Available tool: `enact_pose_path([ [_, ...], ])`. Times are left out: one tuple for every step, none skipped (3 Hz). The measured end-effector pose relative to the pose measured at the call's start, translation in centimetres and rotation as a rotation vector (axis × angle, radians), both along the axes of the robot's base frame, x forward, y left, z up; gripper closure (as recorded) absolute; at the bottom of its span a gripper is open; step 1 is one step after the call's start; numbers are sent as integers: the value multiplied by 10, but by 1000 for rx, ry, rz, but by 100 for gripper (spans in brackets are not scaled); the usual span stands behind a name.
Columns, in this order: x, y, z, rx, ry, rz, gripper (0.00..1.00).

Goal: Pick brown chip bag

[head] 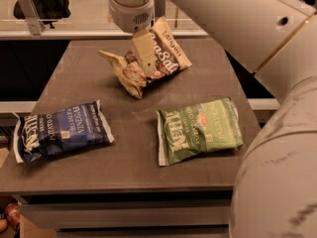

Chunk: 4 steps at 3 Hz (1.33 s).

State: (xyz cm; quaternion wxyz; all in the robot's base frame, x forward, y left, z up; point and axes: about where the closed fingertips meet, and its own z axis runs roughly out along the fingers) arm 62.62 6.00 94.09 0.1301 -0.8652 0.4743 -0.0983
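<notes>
The brown chip bag (166, 53), dark brown and cream with white "Sea Salt" lettering, is at the back middle of the table (148, 113). It is crumpled. My gripper (148, 67) comes down from above and is open above the bag. One cream finger (144, 53) shows in front of the bag. The bag's lower corner looks close to or touching the tabletop.
A navy blue vinegar bag (62, 130) lies flat at the front left. A green jalapeno bag (198, 130) lies flat at the front right. My white arm (277, 133) fills the right side. A glass rail and a dark chair are behind the table.
</notes>
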Motion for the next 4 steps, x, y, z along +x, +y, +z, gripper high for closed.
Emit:
enact_pose_path([
  [-8, 6, -15, 9, 33, 23, 0],
  [-10, 8, -33, 15, 71, 34, 0],
  [-9, 10, -49, 21, 107, 44, 0],
  [-6, 11, -63, 27, 135, 50, 11],
])
